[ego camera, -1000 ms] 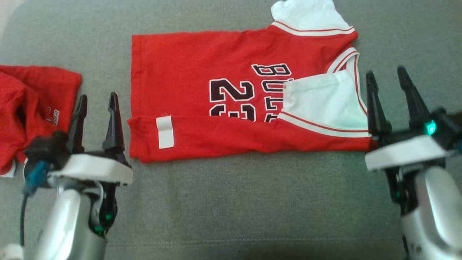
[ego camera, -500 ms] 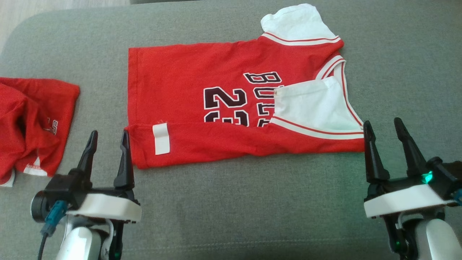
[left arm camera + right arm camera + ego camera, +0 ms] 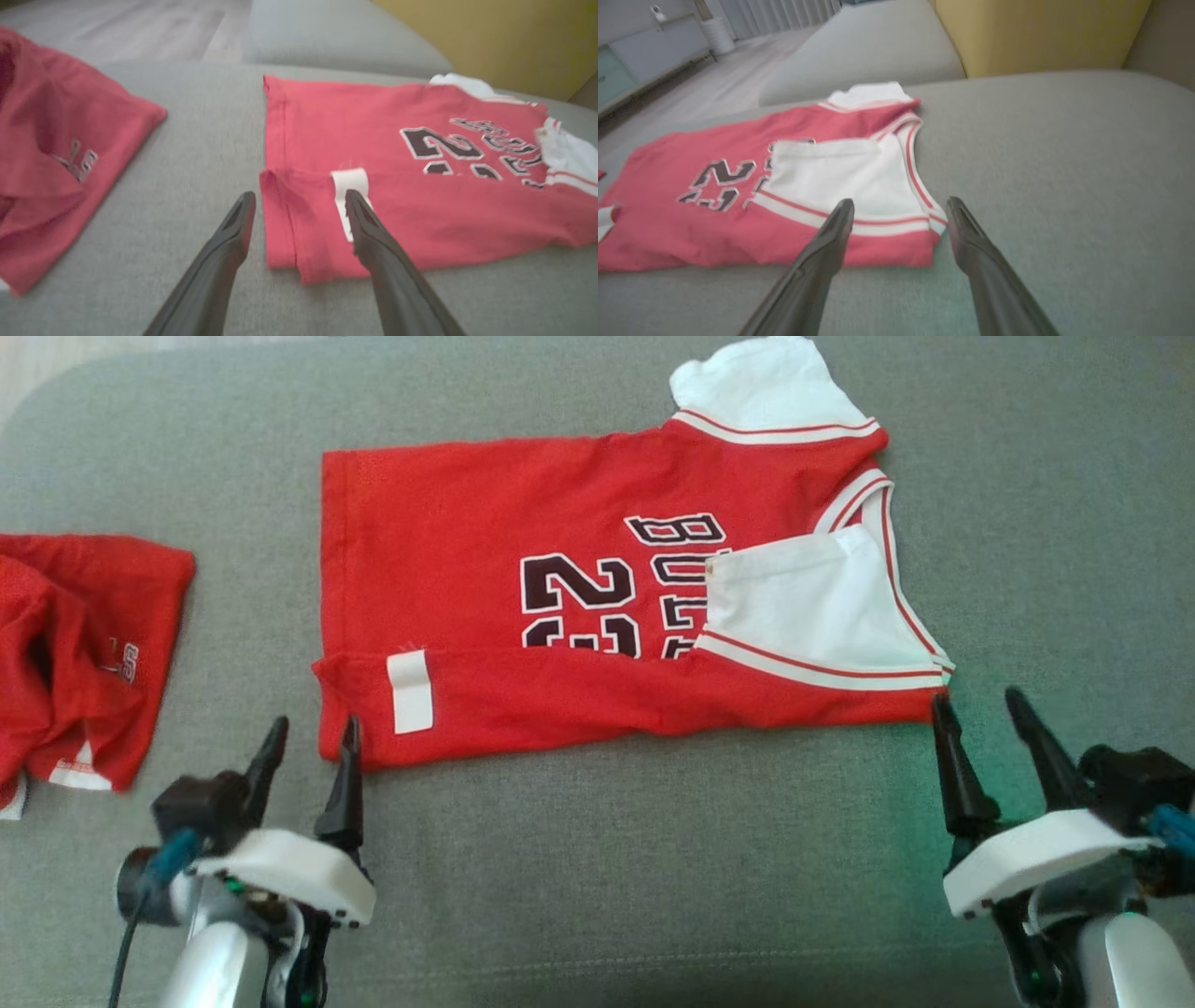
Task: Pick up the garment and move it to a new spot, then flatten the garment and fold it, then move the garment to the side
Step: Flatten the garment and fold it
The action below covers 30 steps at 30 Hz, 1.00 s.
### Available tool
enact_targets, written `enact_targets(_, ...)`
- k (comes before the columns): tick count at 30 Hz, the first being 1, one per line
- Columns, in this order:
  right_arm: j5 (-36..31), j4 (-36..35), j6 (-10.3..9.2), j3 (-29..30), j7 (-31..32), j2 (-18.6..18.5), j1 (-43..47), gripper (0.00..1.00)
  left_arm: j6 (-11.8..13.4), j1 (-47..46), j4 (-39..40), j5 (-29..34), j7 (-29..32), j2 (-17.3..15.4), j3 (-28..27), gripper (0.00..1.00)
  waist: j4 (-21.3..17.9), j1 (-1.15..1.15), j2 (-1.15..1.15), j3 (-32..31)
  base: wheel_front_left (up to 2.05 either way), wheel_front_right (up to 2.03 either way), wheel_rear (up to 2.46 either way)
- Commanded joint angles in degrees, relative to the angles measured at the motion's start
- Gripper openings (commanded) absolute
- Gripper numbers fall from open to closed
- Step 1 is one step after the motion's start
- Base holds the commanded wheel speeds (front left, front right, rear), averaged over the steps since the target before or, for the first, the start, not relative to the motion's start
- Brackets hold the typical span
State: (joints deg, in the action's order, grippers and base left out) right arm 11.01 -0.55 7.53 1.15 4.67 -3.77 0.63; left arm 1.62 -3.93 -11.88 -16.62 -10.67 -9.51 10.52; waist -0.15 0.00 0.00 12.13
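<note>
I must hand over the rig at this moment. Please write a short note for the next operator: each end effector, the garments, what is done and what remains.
Left end effector: open, empty, at the near left corner of the red jersey.
Right end effector: open, empty, at its near right corner.
Jersey: flat on the grey cushion, near long edge folded over the front, one white sleeve folded in, the far sleeve sticking out.
A second red garment lies crumpled to the left.
Done: flattened, first fold.
Left: probably fold the far side, then move it aside.
</note>
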Motion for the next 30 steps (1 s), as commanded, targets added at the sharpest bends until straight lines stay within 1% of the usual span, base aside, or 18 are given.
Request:
enact_targets(1,0.24,-0.63,-0.04,-0.54,2.0,-0.58,-1.81,1.0,-0.53,-3.68,-0.42,-0.81,1.86,-0.66,-1.59,1.0,-0.09,0.0,0.0,0.82,0.0,0.0,0.0)
enact_targets(3,0.56,1.22,-0.04,-0.19,5.0,-1.16,-2.95,1.0,-1.28,-5.01,-2.82,-1.63,3.73,-0.69,-1.3,1.0,-0.1,0.0,0.0,1.68,0.0,0.0,0.0)
enact_targets(9,1.85,5.86,-0.04,-0.78,10.6,-2.69,-8.22,1.0,-3.53,-9.16,-9.02,-4.55,8.82,-0.82,-1.15,1.0,-0.08,0.0,0.0,4.19,0.0,0.0,0.0)
enact_targets(16,4.51,12.35,-0.04,-2.42,16.11,-3.37,-13.57,1.0,-4.98,-12.21,-13.6,-7.66,13.97,-0.61,-1.17,1.0,0.25,0.0,0.0,5.7,0.0,0.0,0.0)
enact_targets(17,5.01,12.96,-0.04,-2.82,16.72,-3.51,-13.98,0.86,-5.28,-12.43,-13.75,-7.95,14.43,-0.68,-1.03,0.55,0.31,0.0,0.0,5.77,0.0,0.0,0.0)
enact_targets(18,5.48,13.38,-0.04,-3.0,17.02,-3.64,-14.27,0.17,-5.62,-12.55,-13.77,-8.48,14.87,-0.61,-0.97,0.09,0.38,0.0,0.0,5.81,0.0,0.0,0.0)
enact_targets(19,6.13,13.62,-0.04,-2.91,17.03,-3.58,-14.43,0.0,-5.79,-12.63,-13.64,-8.6,15.04,-0.76,-0.86,0.0,0.44,0.0,0.0,5.81,0.0,0.0,0.0)
enact_targets(22,7.53,13.42,-0.04,-2.65,16.2,-3.63,-14.1,0.0,-5.99,-12.39,-12.62,-8.64,14.44,-1.4,-0.89,0.0,0.42,0.0,0.0,5.55,0.0,0.0,0.0)
enact_targets(26,9.05,10.4,-0.04,-0.95,14.99,-3.09,-9.81,0.0,-5.47,-10.19,-9.24,-8.72,14.02,-2.57,-1.36,0.0,0.33,0.0,0.0,3.99,0.0,0.0,0.0)
enact_targets(29,9.4,7.2,-0.04,0.34,15.47,-2.17,-5.47,0.0,-4.91,-8.08,-6.48,-8.99,15.04,-3.61,-1.8,0.0,0.1,0.0,0.0,2.93,0.0,0.0,0.0)
enact_targets(30,9.4,7.2,-0.04,0.34,15.47,-2.17,-5.47,0.0,-4.91,-8.08,-6.48,-8.99,15.04,-3.61,-1.8,0.0,0.1,0.0,0.0,2.93,0.0,0.0,0.0)
